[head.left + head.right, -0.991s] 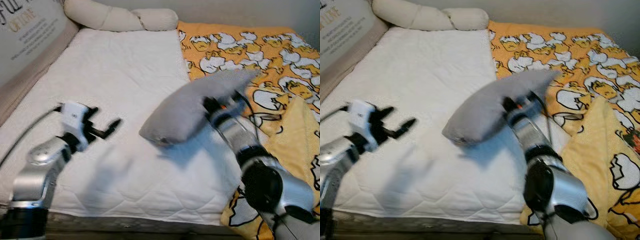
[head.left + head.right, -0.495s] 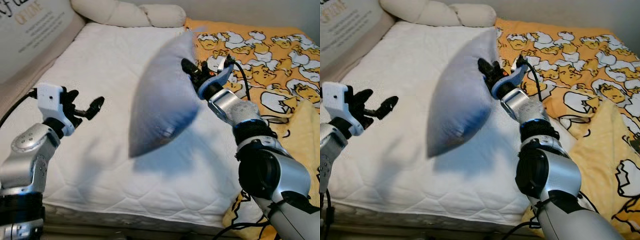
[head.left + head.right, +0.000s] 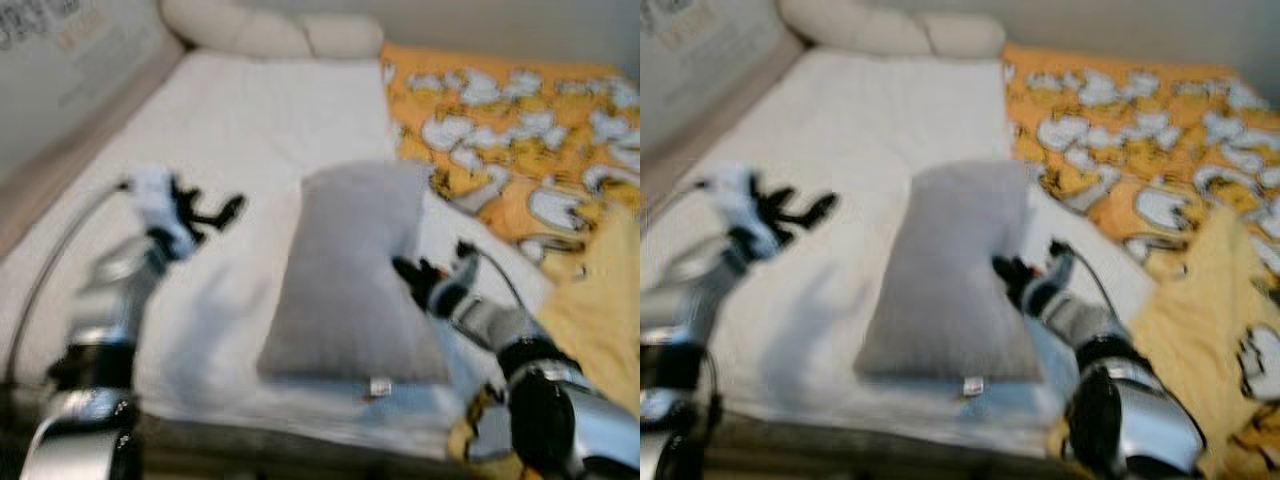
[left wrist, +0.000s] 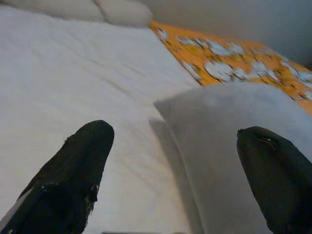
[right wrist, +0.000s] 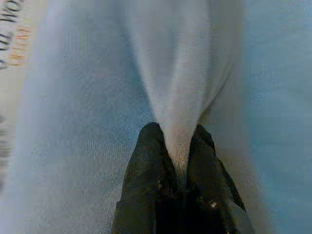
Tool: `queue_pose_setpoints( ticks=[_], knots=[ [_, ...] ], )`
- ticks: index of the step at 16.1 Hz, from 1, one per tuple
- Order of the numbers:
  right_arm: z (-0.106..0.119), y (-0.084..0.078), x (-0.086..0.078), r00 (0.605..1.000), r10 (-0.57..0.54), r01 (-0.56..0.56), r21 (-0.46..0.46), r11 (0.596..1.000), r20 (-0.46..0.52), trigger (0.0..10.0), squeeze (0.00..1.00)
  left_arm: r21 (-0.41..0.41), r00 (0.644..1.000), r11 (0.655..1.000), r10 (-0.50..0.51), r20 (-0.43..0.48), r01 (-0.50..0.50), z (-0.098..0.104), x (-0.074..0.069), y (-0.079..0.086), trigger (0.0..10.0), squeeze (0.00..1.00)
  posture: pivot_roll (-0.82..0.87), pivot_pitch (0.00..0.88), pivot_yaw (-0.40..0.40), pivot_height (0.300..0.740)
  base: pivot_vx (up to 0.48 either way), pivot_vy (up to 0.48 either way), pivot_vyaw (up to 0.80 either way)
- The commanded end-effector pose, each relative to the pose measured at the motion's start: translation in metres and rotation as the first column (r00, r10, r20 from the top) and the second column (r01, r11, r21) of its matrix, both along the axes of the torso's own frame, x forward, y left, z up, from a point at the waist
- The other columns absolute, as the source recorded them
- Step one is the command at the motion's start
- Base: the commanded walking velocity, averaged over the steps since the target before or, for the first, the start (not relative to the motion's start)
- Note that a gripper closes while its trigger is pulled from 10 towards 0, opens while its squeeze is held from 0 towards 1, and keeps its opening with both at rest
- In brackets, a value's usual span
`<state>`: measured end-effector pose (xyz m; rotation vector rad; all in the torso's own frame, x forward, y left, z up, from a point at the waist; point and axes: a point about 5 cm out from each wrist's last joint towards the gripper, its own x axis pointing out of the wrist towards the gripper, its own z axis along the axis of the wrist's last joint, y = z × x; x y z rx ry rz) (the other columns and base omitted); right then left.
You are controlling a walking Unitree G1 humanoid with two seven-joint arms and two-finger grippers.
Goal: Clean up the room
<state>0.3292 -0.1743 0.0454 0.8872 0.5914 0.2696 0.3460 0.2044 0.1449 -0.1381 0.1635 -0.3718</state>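
Observation:
A grey pillow (image 3: 350,270) lies lengthwise on the white mattress (image 3: 260,130), near its front edge. My right gripper (image 3: 412,275) is at the pillow's right side, shut on a pinched fold of its fabric (image 5: 178,131). My left gripper (image 3: 222,210) hovers open over the mattress to the left of the pillow, apart from it; in the left wrist view its two black fingers (image 4: 73,170) frame the pillow's corner (image 4: 234,126). The eye views are blurred.
An orange duck-print blanket (image 3: 520,130) covers the bed's right side, with a yellow cloth (image 3: 600,290) at the front right. A cream bolster (image 3: 270,30) lies at the bed's head. A padded wall panel (image 3: 60,80) runs along the left.
The pillow, held up in the air half a second ago, has come down flat onto the mattress with my right gripper lowered beside it. The camera has shifted and blurred.

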Motion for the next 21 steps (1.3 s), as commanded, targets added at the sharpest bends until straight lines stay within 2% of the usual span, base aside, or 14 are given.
queue_pose_setpoints(
  ticks=[1,2,3,5,8,9,10,11,12,15,17,18,20,21],
  knots=[
    [-0.009,0.000,-0.008,0.999,0.040,-0.041,-0.048,0.998,-0.025,0.0,0.00,0.047,0.997,0.998,-0.040,-0.065,0.043,-0.015,0.012,-0.018,10.0,0.43,0.01,0.000,-0.018,0.740,0.000,0.000,0.00],
    [-0.012,-0.002,-0.010,0.998,0.049,-0.051,-0.071,0.996,-0.028,0.0,0.00,0.055,0.991,0.996,-0.064,-0.116,0.071,-0.026,0.016,-0.030,10.0,0.77,-0.01,0.000,-0.010,0.740,0.000,0.000,0.00],
    [-0.014,-0.003,-0.011,0.998,0.061,-0.064,-0.103,0.993,-0.033,0.0,0.00,0.048,0.985,0.996,-0.060,-0.163,0.069,-0.036,0.017,-0.038,10.0,1.00,-0.02,0.000,0.002,0.740,0.000,0.000,0.00],
    [-0.017,-0.002,-0.013,0.994,0.093,-0.099,-0.134,0.986,-0.050,0.0,0.00,0.069,0.973,0.995,-0.052,-0.226,0.069,-0.054,0.016,-0.050,10.0,1.00,-0.05,0.000,0.022,0.740,0.000,0.000,0.00],
    [-0.014,-0.001,-0.012,0.993,0.116,-0.118,-0.144,0.983,-0.021,0.0,0.00,0.034,0.951,0.997,-0.058,-0.305,0.072,-0.076,0.009,-0.067,10.0,1.00,-0.11,0.000,0.048,0.740,0.000,0.000,0.00],
    [-0.014,-0.001,-0.013,0.993,0.117,-0.119,-0.125,0.985,-0.019,0.0,0.00,-0.006,0.944,1.000,-0.026,-0.329,0.026,-0.082,0.006,-0.071,10.0,1.00,-0.12,0.000,0.047,0.740,0.000,0.000,0.00],
    [-0.015,-0.002,-0.014,0.993,0.114,-0.115,-0.111,0.987,-0.017,0.0,0.00,-0.090,0.938,0.996,-0.032,-0.345,0.001,-0.087,0.003,-0.079,10.0,1.00,-0.13,0.000,0.040,0.740,0.000,0.000,0.00],
    [-0.018,-0.004,-0.017,0.993,0.115,-0.118,-0.114,0.986,-0.030,0.0,0.00,-0.220,0.934,0.975,-0.095,-0.343,0.019,-0.088,0.000,-0.091,10.0,1.00,-0.13,0.000,0.033,0.740,0.000,0.000,0.00],
    [-0.020,-0.006,-0.020,0.992,0.120,-0.124,-0.120,0.985,-0.040,0.0,0.00,-0.273,0.928,0.961,-0.149,-0.340,0.054,-0.089,-0.002,-0.100,10.0,1.00,-0.14,0.000,0.026,0.740,0.000,0.000,0.00],
    [-0.021,-0.005,-0.022,0.988,0.144,-0.149,-0.109,0.983,-0.059,0.0,0.00,-0.259,0.890,0.950,-0.263,-0.371,0.173,-0.101,-0.015,-0.124,10.0,1.00,-0.15,0.000,0.013,0.740,0.000,0.000,0.00],
    [-0.019,-0.003,-0.020,0.988,0.148,-0.152,-0.105,0.983,-0.045,0.0,0.00,-0.388,0.876,0.899,-0.343,-0.340,0.201,-0.097,-0.018,-0.134,10.0,1.00,-0.15,0.000,0.007,0.740,0.000,0.000,0.00],
    [-0.014,-0.002,-0.016,0.991,0.137,-0.137,-0.109,0.985,-0.003,0.0,0.00,-0.517,0.862,0.821,-0.427,-0.274,0.243,-0.088,-0.017,-0.141,10.0,1.00,-0.14,0.000,0.000,0.740,0.000,0.000,0.00],
    [-0.005,0.004,-0.008,0.991,0.114,-0.110,-0.071,0.991,0.066,0.0,0.00,-0.569,0.824,0.752,-0.525,-0.213,0.332,-0.083,-0.020,-0.143,10.0,1.00,-0.12,0.000,-0.010,0.740,0.000,0.000,0.00],
    [-0.003,0.006,-0.007,0.990,0.118,-0.113,-0.064,0.991,0.077,0.0,0.00,-0.563,0.815,0.747,-0.541,-0.207,0.353,-0.083,-0.021,-0.144,10.0,0.94,-0.12,0.000,-0.011,0.740,0.000,0.000,0.00]
  ],
)
